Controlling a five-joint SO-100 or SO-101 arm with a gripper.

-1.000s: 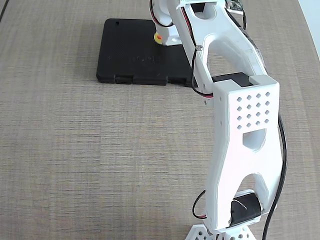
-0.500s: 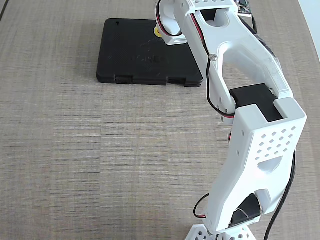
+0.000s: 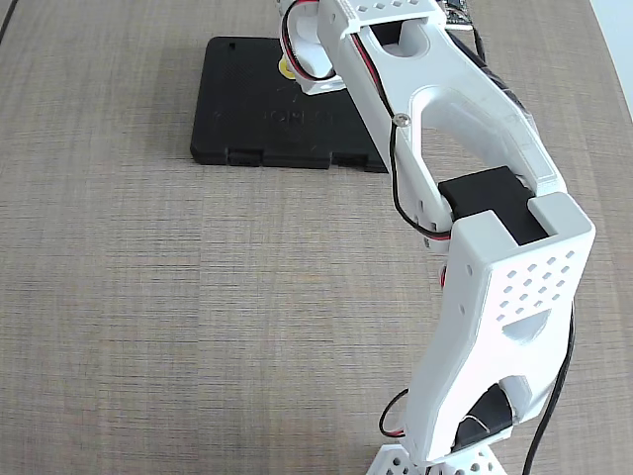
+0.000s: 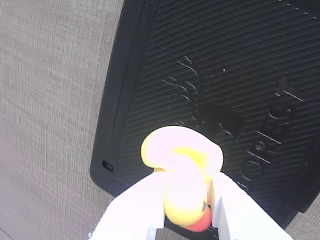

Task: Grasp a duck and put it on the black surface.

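duck [image 4: 182, 172] clamped in gripper [image 4: 187, 210] above black surface [image 4: 225, 60] on woven-grain table [image 3: 148, 297]

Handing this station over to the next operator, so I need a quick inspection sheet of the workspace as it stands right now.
Surface: woven grey-beige table, bare apart from the job's things.
Job's things: black surface lies flat near the far edge; yellow duck held above it, beak toward the camera in the wrist view.
Clutter: nothing seen.
Grippers: gripper has its white jaws closed on the duck's sides; whether the duck touches the slab cannot be told.
Cables: red and black wires run along the white arm; another black cable hangs by its base.
Surroundings: pale strip at the top right corner of the fixed view, otherwise nothing seen.
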